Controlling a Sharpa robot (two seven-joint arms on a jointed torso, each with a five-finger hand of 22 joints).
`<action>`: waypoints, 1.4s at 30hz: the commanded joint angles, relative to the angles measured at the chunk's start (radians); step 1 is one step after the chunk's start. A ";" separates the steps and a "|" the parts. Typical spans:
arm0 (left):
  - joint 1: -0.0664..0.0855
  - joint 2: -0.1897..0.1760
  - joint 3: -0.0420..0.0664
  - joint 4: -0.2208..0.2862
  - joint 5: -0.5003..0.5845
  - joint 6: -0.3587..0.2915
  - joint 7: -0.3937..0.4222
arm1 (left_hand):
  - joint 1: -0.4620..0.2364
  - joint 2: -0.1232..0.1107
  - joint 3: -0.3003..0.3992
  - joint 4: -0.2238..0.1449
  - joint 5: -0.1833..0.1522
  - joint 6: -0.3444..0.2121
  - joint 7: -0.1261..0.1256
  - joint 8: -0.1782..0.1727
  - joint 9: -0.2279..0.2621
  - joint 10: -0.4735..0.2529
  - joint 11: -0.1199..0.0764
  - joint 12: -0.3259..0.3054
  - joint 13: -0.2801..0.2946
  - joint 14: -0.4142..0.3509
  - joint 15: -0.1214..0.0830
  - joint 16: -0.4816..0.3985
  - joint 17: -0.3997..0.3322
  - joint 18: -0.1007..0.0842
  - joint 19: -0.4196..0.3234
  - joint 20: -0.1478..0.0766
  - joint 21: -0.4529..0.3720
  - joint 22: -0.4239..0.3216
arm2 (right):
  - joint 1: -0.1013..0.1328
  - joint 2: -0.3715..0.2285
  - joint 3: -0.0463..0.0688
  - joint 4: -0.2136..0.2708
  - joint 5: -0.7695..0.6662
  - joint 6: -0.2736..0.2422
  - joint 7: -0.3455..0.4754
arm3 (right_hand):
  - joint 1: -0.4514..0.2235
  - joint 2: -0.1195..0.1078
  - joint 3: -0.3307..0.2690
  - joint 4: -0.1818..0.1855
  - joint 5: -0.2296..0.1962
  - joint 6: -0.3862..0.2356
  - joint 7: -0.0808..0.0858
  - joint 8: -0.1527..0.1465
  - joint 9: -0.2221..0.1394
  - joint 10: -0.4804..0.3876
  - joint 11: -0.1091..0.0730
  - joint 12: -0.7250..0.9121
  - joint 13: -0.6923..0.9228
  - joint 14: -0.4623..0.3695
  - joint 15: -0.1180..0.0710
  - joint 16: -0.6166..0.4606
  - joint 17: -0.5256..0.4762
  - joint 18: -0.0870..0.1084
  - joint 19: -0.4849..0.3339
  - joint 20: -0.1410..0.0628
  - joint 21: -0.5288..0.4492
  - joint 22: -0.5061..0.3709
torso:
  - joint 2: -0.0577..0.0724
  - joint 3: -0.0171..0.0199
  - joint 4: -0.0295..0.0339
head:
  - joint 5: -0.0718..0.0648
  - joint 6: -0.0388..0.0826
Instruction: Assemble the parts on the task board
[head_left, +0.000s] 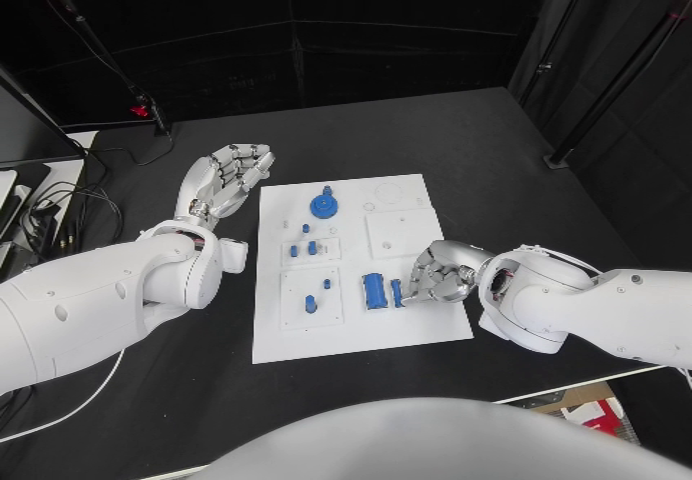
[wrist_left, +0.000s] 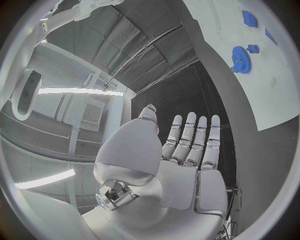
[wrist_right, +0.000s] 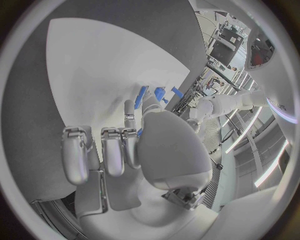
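Head view, centre of frame: the white board (head_left: 353, 330) lies on the black surface (head_left: 476, 140), with blue parts spread over it: a gear (head_left: 326, 206) toward the upper middle, small pegs (head_left: 304, 246) below it, and a block (head_left: 374, 291) beside a thin bar (head_left: 397, 293) at lower centre. The right hand (head_left: 437, 272) rests at the board's right edge, fingers (wrist_right: 129, 119) curled toward the bar; whether they pinch it or only touch it cannot be told, since the palm hides the contact. The left hand (head_left: 228, 178) lies flat and empty at upper left, fingers extended, just off the board.

Risks, as judged: a loose pinch could let the bar slip or tip; a sideways push could knock the neighbouring block or shift the board itself.

Hard to make out: the board's recesses, which show faintly, and the bar's exact shape.
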 joint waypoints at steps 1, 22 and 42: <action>0.001 -0.001 0.001 0.001 0.000 0.009 0.040 | -0.001 0.003 -0.009 0.002 0.003 -0.009 0.118 0.006 -0.001 -0.006 0.002 0.005 -0.002 -0.011 0.000 0.008 -0.003 -0.009 0.000 -0.001 0.007 0.000 | 0.004 -0.022 0.002 0.007 0.163 -0.223 0.227 | -0.017 0.000 0.011 -0.001 0.015 -0.003 0.000 -0.001 -0.003 0.106 0.001 0.002 0.263 0.104 -0.006 0.002 0.263 -0.007 0.104 -0.002 0.003 0.263 | -0.003 0.0004 0.0012 | 0.006 0.000; -0.024 0.006 0.001 0.018 0.024 -0.006 0.179 | -0.112 -0.052 -0.085 0.003 -0.166 0.040 0.102 -0.018 -0.005 -0.045 -0.012 0.036 -0.003 -0.017 -0.002 0.035 -0.018 -0.005 0.012 0.000 0.019 -0.025 | 0.099 0.197 0.003 -0.292 1.055 -0.137 1.108 | -0.261 -0.033 -0.072 -0.002 0.165 -0.365 0.036 -0.056 -0.063 -0.878 0.195 -1.111 -0.645 -0.891 0.208 -1.019 -0.602 0.098 -0.909 0.129 -1.208 -0.329 | -0.003 0.0056 0.0016 | 0.086 0.013; -0.114 -0.067 0.140 0.136 0.098 -0.130 -0.095 | -0.769 -0.121 0.045 -0.153 -0.249 -0.237 -0.062 -0.314 -0.070 -0.331 -0.129 -0.271 -0.067 -0.189 -0.130 -0.355 -0.082 -0.123 -0.270 -0.158 -0.069 -0.298 | 0.061 0.313 0.073 -0.340 1.166 -0.271 0.997 | -1.282 0.074 0.054 -0.294 -0.052 -0.933 -0.106 -0.523 -0.275 -1.465 -0.041 -1.568 -1.308 -1.467 0.013 -1.568 -1.307 -0.007 -1.467 -0.097 -1.567 -1.231 | -0.040 0.0025 -0.0105 | 0.122 0.112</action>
